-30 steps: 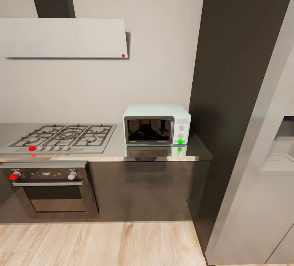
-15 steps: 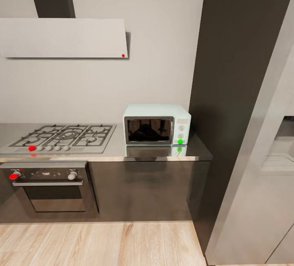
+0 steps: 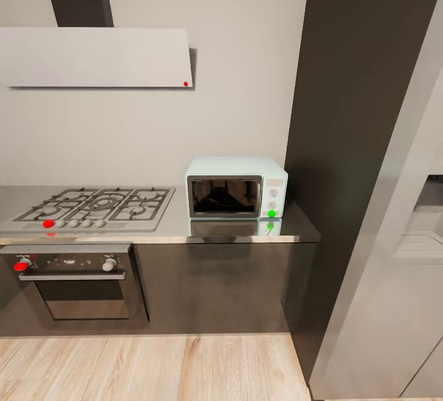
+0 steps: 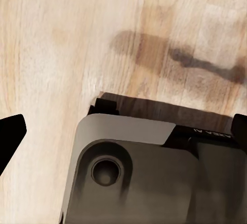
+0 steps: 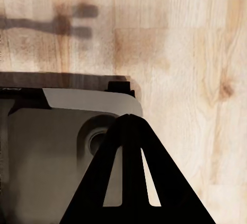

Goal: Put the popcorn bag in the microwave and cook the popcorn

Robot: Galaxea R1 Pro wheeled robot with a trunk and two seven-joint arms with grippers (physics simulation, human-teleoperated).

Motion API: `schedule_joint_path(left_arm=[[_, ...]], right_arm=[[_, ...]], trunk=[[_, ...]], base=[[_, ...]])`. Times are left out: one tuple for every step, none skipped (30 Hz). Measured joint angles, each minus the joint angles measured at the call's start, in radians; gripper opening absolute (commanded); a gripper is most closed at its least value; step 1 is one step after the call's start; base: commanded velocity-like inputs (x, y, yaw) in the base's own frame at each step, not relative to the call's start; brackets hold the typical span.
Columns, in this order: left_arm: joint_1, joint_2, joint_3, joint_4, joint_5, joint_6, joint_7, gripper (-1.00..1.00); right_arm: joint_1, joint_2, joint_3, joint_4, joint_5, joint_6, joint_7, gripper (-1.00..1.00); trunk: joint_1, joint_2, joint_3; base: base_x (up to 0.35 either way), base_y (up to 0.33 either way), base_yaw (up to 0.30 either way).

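Microwave [image 3: 236, 187] upright on countertop [image 3: 178, 229], door facing camera; left fingers [image 4: 10, 136] spread, right fingers [image 5: 131, 147] clenched.

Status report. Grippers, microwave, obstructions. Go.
Left gripper open, right gripper shut, both hanging over the wood floor. Microwave on countertop, door closed. Gas hob beside it, apart.

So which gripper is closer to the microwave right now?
Cannot tell; neither is close. The left gripper and the right gripper both hang over the wooden floor beside the robot's base, while the microwave sits up on the countertop.
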Motion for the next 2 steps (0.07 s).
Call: schedule_joint_path(left_arm=[[0.000, 0.000, 0.000, 0.000, 0.000, 0.000, 0.000, 1.00], [0.000, 0.000, -0.001, 0.000, -0.001, 0.000, 0.000, 1.00]], right_arm=[[0.000, 0.000, 0.000, 0.000, 0.001, 0.000, 0.000, -1.00], [0.000, 0.001, 0.000, 0.000, 0.001, -0.001, 0.000, -1.00]], trunk=[[0.000, 0.000, 0.000], [0.000, 0.000, 0.000]], base=[[0.000, 0.000, 0.000], [0.000, 0.000, 0.000]])
